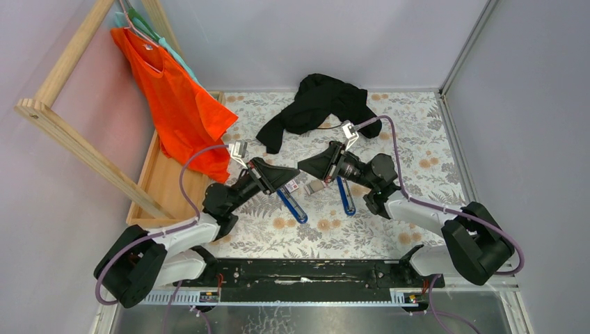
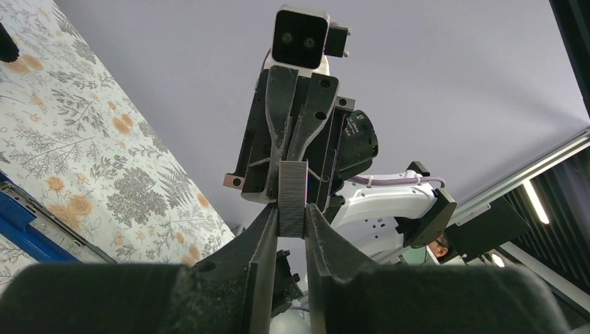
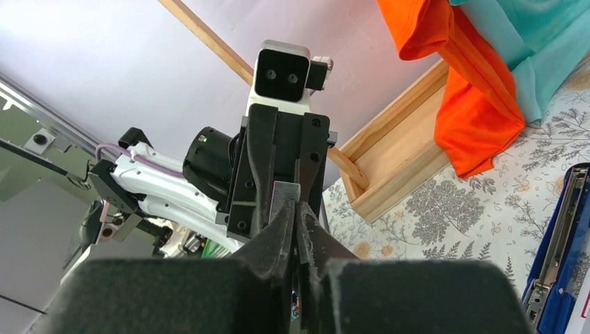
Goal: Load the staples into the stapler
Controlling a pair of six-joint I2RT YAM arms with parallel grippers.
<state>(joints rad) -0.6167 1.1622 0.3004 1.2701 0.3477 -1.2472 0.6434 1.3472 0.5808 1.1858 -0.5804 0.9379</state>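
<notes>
One staple strip (image 2: 292,188), likely light and brittle, sits clamped in the left gripper (image 2: 292,221) and the right gripper (image 3: 293,212); hold its sides gently

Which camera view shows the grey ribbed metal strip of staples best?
The left wrist view: the grey ribbed metal staple strip faces the camera broadside. The right wrist view shows a narrow slice; in the top external view it is too small to tell.

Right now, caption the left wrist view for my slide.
Left gripper and right gripper pinch opposite ends of one staple strip above the floral table.
</notes>
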